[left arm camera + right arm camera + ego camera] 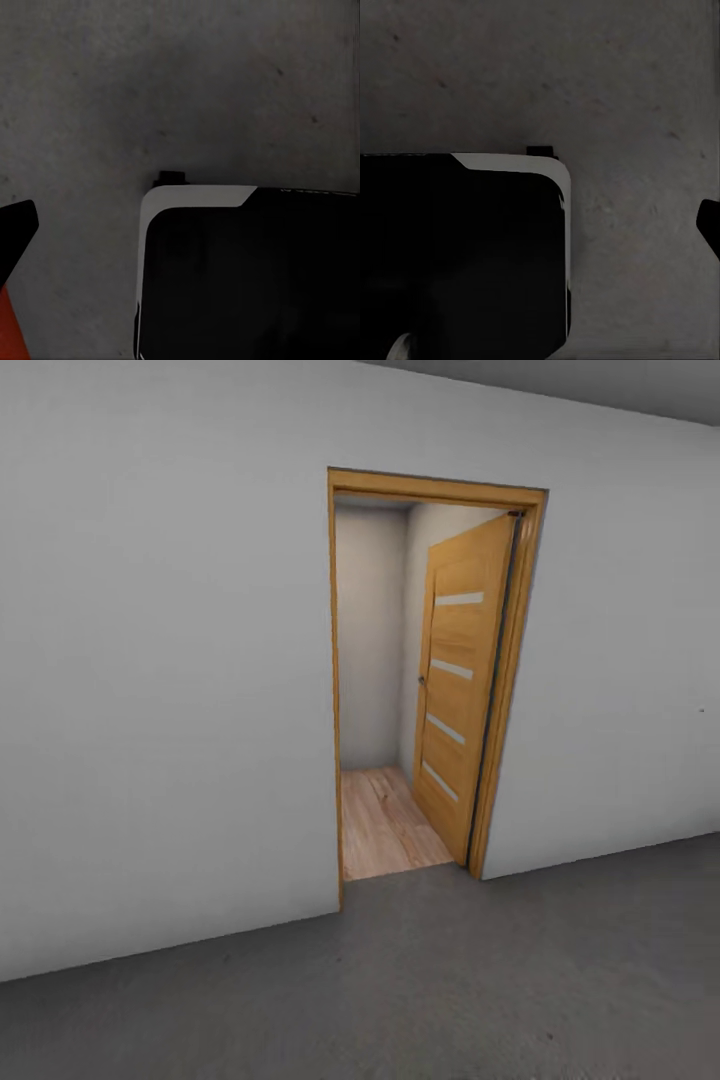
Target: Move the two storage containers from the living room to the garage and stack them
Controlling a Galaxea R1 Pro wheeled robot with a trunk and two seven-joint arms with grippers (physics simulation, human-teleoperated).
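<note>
Below both wrist cameras lies dark concrete floor [187, 90] beside the robot's base [457, 255]. Ahead stands an open wooden door [462, 690]. An orange-red sliver [9, 330] shows near the left wrist, unidentifiable. Gripper states cannot be told. Judged step: transit; next, passing through the doorway.

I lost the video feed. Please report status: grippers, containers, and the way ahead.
Standing on grey concrete floor. Open wooden door ahead, wood-plank floor beyond. Orange-red edge at left wrist, maybe a container. Gripper states cannot be told.
</note>
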